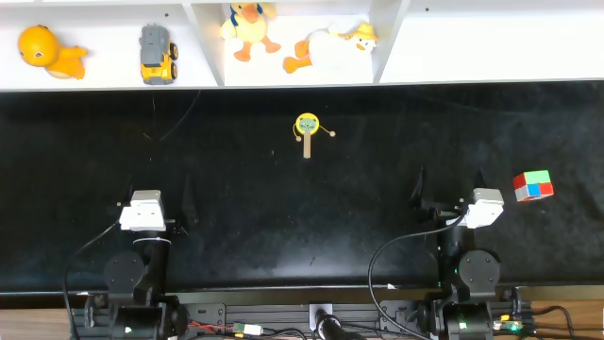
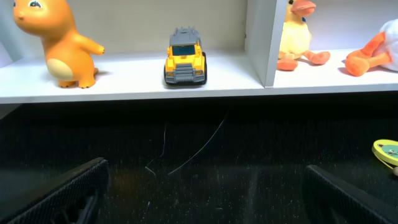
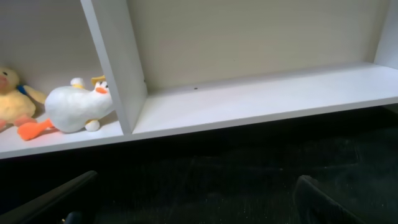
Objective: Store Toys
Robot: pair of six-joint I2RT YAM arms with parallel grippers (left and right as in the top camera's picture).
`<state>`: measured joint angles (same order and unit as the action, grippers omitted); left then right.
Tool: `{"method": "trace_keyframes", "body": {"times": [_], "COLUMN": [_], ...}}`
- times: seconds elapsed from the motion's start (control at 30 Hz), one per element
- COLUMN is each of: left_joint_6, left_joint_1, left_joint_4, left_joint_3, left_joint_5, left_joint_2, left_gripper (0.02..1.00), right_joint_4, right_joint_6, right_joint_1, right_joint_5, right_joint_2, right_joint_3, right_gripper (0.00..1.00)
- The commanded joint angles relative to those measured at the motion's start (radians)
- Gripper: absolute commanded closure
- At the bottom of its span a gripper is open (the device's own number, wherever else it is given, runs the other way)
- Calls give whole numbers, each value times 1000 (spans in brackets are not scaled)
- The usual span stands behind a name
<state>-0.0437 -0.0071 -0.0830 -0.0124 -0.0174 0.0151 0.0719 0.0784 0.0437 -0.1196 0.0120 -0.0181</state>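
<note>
A white shelf (image 1: 453, 66) is seen along the far side of the black tabletop (image 1: 283, 217). In its left box an orange toy (image 1: 47, 49) and a truck (image 1: 158, 54) are kept, side by side but apart. In the middle box a yellow duck (image 1: 249, 28) is sat up, and a white duck (image 1: 330, 47) is laid just beside it. A rattle (image 1: 307, 127) is left flat on the tabletop, near the shelf, in front of the middle box. Its stick is pointed away from the shelf. A cube (image 1: 533, 185) of many colours is set on the tabletop at the right, near the right arm (image 1: 477, 212). The left arm (image 1: 143, 215) is held low and is faced at the truck. The left jaws are spread wide, and nothing is held in them. The right jaws are spread wide too, with nothing in them, and are faced at the shelf's right box. The rattle and the cube are touched by neither.
</note>
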Motion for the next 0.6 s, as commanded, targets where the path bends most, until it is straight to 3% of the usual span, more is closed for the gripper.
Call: {"method": "trace_keyframes", "body": {"times": [0.03,0.3,0.6], "left_joint_6": [3,3,3], "left_joint_1": [-9,-9,-9], "left_joint_4": [-1,-1,-1], "left_joint_3": [4,4,4], "left_joint_5": [17,17,16], "left_joint_2": [-12,-12,-12], "left_gripper": [23,20,20], "right_joint_4": [-5,-4,3], "right_joint_6": [8,-109,12], "right_joint_1": [-4,13,79], "right_joint_5": [-1,-10,-15], "right_joint_2": [-8,-8,0], "right_joint_3": [14,13,-9], "right_gripper": [5,7,5]}}
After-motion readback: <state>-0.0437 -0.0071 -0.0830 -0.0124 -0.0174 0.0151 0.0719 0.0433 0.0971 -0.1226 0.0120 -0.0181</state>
